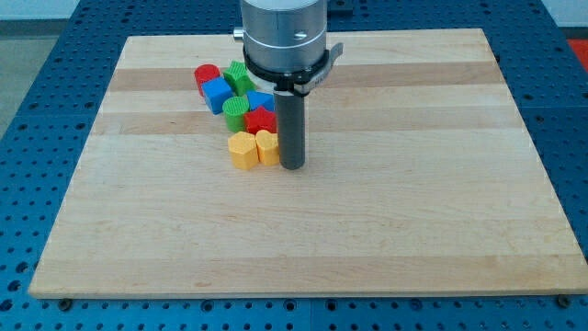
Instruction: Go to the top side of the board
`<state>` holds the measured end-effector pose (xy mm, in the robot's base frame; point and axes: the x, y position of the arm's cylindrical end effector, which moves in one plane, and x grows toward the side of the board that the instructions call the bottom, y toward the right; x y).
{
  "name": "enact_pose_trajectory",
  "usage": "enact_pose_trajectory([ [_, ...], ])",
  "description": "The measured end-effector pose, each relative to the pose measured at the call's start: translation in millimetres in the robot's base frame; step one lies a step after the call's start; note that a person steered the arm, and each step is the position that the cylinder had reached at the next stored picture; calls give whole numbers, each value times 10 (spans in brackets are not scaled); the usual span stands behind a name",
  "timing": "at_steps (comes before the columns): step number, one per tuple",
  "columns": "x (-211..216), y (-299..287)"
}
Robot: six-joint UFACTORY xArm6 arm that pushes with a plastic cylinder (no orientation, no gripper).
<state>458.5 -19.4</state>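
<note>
Fingers absent; my tip [291, 166] is sitting beside the yellow blocks [253, 148]. Travel towards the board [413, 230] top is pending; the next move calls for skirting the cluster.

A robotics lab or test bench is indicated. A pale wooden board [303, 230] is laid on a blue perforated metal table [28, 92], the hole grid typical of fixture benches. A grey cylindrical robot arm housing [282, 32] is seen above it.
</note>
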Motion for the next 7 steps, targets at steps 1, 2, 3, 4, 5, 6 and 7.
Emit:
enact_pose_trajectory([
  [1, 0, 7],
  [2, -140, 343],
  [3, -456, 574],
  [4, -556, 547],
  [5, -556, 531],
  [6, -680, 636],
  [7, -1100, 685],
])
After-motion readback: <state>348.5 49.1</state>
